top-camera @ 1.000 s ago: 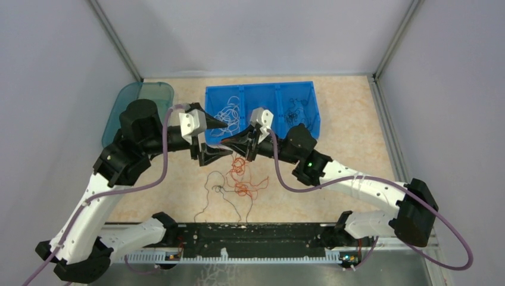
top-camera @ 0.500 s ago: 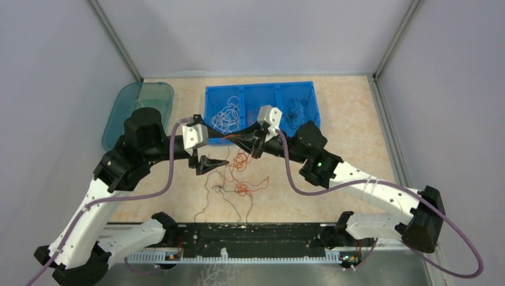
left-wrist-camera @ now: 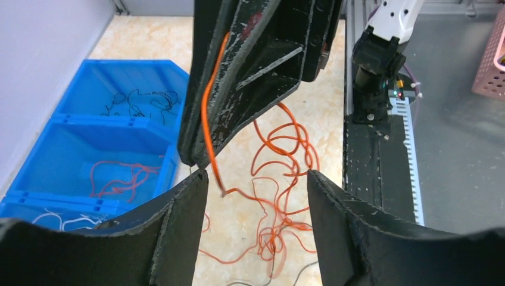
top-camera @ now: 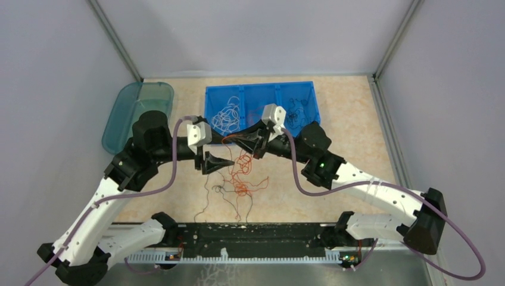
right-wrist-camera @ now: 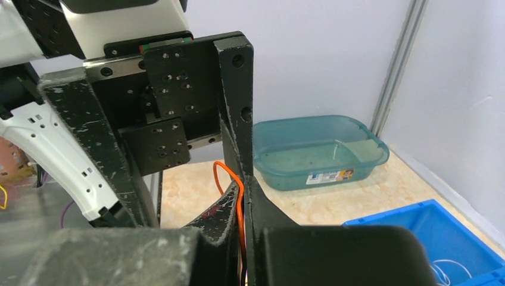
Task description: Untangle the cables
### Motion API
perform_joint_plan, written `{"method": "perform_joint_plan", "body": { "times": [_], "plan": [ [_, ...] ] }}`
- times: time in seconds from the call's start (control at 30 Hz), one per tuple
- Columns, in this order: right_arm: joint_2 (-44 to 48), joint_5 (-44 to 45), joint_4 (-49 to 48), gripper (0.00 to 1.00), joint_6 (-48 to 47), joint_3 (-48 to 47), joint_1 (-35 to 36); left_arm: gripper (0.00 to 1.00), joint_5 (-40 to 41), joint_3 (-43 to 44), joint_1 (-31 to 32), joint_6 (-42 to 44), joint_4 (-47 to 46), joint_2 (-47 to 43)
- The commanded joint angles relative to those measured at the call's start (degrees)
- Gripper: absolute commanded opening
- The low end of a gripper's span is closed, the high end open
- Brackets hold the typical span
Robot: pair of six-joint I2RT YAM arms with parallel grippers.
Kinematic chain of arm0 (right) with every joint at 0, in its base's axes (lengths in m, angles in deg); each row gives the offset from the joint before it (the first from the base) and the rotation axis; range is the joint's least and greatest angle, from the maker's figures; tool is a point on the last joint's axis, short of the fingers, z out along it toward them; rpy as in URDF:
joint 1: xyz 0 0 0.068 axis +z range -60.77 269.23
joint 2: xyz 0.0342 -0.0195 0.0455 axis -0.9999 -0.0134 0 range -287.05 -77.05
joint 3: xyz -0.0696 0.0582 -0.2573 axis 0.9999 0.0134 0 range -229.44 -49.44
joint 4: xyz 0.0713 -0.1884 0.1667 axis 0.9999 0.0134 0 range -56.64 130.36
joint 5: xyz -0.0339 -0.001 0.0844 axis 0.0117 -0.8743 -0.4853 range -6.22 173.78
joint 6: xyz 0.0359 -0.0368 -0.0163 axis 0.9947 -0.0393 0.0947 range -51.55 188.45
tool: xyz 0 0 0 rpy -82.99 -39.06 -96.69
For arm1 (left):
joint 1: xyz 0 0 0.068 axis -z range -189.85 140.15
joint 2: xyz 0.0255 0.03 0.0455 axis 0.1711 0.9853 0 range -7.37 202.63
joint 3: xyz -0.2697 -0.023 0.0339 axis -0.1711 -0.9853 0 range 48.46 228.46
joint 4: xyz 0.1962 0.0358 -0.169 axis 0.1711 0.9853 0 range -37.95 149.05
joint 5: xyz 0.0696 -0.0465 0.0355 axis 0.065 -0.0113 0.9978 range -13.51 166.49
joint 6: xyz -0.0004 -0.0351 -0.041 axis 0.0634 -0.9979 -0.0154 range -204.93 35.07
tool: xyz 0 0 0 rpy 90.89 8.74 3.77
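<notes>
right claw point(right-wrist-camera: 241, 205) clenched on orange cable point(left-wrist-camera: 205, 113), holds it above tangle point(top-camera: 240, 188) to isolate it | left claw point(left-wrist-camera: 256, 179) released, jaws straddle strand, ready to regrip

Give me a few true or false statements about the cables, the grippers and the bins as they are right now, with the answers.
1. The right gripper is shut on an orange cable. True.
2. The left gripper is clamped on a cable. False: its jaws stand open, holding nothing.
3. The middle compartment of the blue bin holds white cables. False: it holds orange cables.
4. A teal tub sits left of the blue bin in the top view. True.
</notes>
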Motion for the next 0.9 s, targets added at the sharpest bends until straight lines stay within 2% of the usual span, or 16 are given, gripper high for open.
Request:
{"method": "perform_joint_plan", "body": {
  "times": [0.0, 0.03, 0.1, 0.13, 0.27, 0.33, 0.4, 0.5, 0.67, 0.77, 0.87],
  "plan": [
    [3.14, -0.67, -4.66, 0.0, 1.72, -1.92, -0.06, 0.62, -0.68, -0.93, -0.47, -4.18, -6.63, -0.11],
    [3.14, -0.7, -4.66, 0.0, 1.84, -1.85, -0.07, 0.57, -0.97, -1.19, -0.63, -4.86, -7.73, -0.09],
    [3.36, -0.5, -4.62, 0.0, 2.06, -1.65, -0.07, 0.33, -1.96, -0.92, -0.78, -5.09, -8.48, 0.03],
    [3.6, -0.29, -4.69, 0.0, 2.09, -1.54, -0.07, 0.25, -2.08, -0.52, -0.79, -4.98, -8.23, 0.25],
    [4.16, -0.2, -4.87, 0.0, 2.36, -1.15, -0.07, 0.05, 0.57, -0.04, -0.85, -4.3, -8.5, 0.0],
    [4.23, -0.14, -4.78, 0.01, 2.86, -1.08, -0.07, 0.02, 1.37, 0.22, -0.87, -3.74, -9.26, -0.41],
    [4.82, 1.24, -4.94, 0.19, 3.68, -0.05, -0.07, 0.0, 2.08, 1.78, -0.86, -2.97, -8.88, -0.5],
    [6.33, 3.44, -6.2, 0.26, 4.5, 2.75, -0.47, 0.0, 4.07, 6.0, -0.83, 0.22, -6.85, 0.12],
    [6.53, 1.79, -6.65, 0.24, 6.6, 5.39, -1.45, 0.0, 6.97, 14.37, -0.87, 6.65, -5.31, 1.57],
    [4.63, -0.75, -6.45, 0.32, 7.26, 5.07, -1.47, 0.0, 5.32, 18.58, -0.87, 7.38, -3.2, 3.04],
    [3.3, -2.22, -7.08, 0.34, 7.97, 4.28, -1.47, 0.0, 4.08, 20.42, -0.87, 8.52, -0.91, 3.95]
  ]
}}
